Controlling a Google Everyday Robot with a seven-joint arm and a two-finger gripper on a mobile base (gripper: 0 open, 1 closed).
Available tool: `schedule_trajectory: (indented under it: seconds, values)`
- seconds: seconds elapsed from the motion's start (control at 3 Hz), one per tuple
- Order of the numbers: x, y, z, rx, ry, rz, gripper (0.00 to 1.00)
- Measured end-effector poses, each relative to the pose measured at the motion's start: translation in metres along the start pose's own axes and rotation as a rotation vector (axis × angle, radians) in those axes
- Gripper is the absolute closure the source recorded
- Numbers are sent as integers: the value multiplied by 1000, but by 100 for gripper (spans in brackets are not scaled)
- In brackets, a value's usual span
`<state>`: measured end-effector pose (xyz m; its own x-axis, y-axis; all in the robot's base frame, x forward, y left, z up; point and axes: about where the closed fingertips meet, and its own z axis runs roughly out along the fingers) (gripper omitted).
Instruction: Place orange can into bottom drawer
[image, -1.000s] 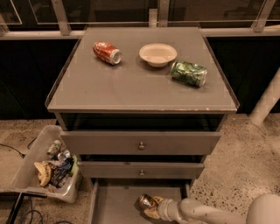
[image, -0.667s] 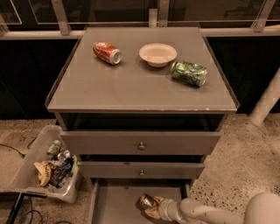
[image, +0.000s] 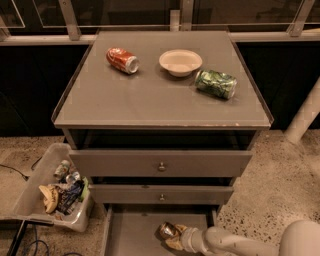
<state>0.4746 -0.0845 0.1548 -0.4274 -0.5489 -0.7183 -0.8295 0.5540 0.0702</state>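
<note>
Orange can (image: 167, 230) at opening pincer (image: 173, 236) inside bottom drawer (image: 132, 236) (side walls well apart)

Quick headcount: three cans total. That's one crushed red soda can with white lettering (image: 122, 60) and one green patterned can (image: 216, 83) on the grey tabletop (image: 150, 100), plus one orange-brown soda can with silver ends (image: 167, 230). One shallow white bowl (image: 180, 62). Three grey drawers: two upper ones with a small round knob each (image: 161, 166) (image: 161, 198), and one flat grey bottom drawer (image: 132, 235). One pale claw (image: 172, 236), down in that bottom drawer, opening at the orange-brown soda can. One clear plastic bin of junk (image: 30, 200) on the floor.
</note>
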Motion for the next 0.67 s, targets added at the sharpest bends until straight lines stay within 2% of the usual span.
schedule_trajectory:
  seconds: [0.67]
  values:
    - [0, 0, 0, 0, 0, 0, 11]
